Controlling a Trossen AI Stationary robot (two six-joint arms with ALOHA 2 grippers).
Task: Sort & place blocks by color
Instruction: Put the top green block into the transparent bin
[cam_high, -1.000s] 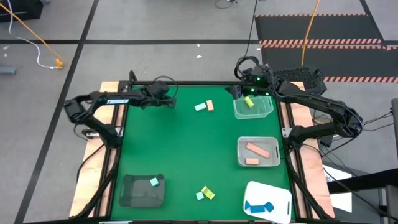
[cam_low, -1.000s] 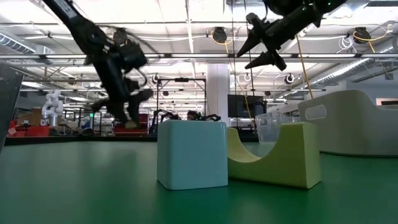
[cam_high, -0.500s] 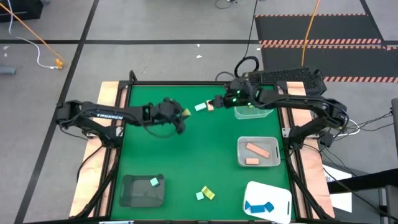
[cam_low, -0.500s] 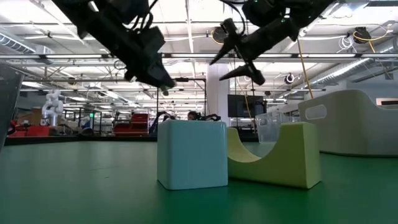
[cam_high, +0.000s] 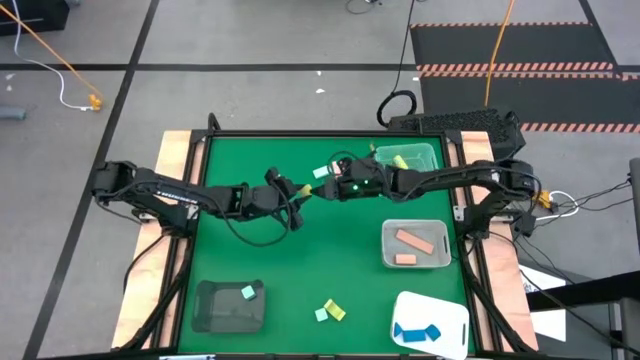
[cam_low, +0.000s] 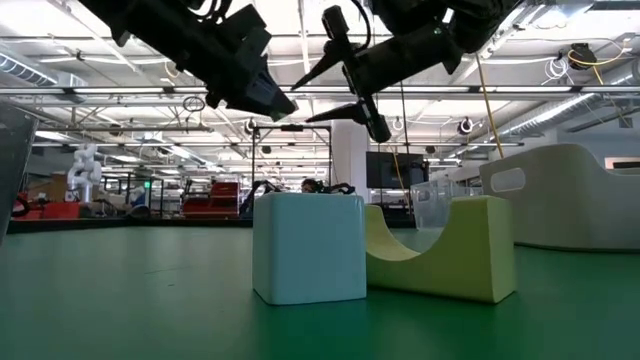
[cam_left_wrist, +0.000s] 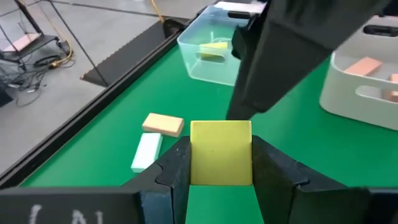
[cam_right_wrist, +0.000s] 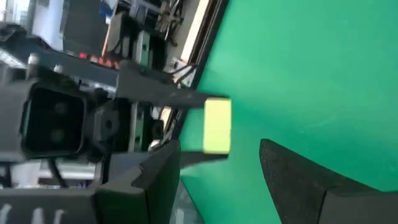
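Observation:
My left gripper (cam_high: 292, 187) is above the middle of the green table, shut on a yellow block (cam_left_wrist: 221, 152), which also shows in the right wrist view (cam_right_wrist: 217, 124). My right gripper (cam_high: 333, 189) is open, faces the left gripper from the table's right, and stands just beyond the block without touching it. A mint block (cam_left_wrist: 147, 151) and a tan block (cam_left_wrist: 163, 124) lie flat on the table behind. In the low view, a mint cube (cam_low: 308, 245) and a yellow arch block (cam_low: 440, 250) stand side by side near the front edge. My left gripper pinches the yellow block by two opposite sides (cam_left_wrist: 194, 155) between its two fingers. The fingers come from the table's left, about level. The block is lifted clear of the table, its free end (cam_right_wrist: 217, 118) sticking out past the fingertips toward my right gripper.
A clear tray (cam_high: 408, 158) with yellow blocks stands at the far right. A light-grey tray (cam_high: 415, 243) with tan-pink blocks is in front of it, and a white tray (cam_high: 432, 320) with blue blocks is near right. A dark tray (cam_high: 228, 305) with a mint block is near left.
My left gripper has gone toward the table's right and a little nearer, to mid-table, with the yellow block in its fingers by the half-second mark. My right gripper has left the yellow-block tray and gone toward the table's left, up to the left gripper, staying open.

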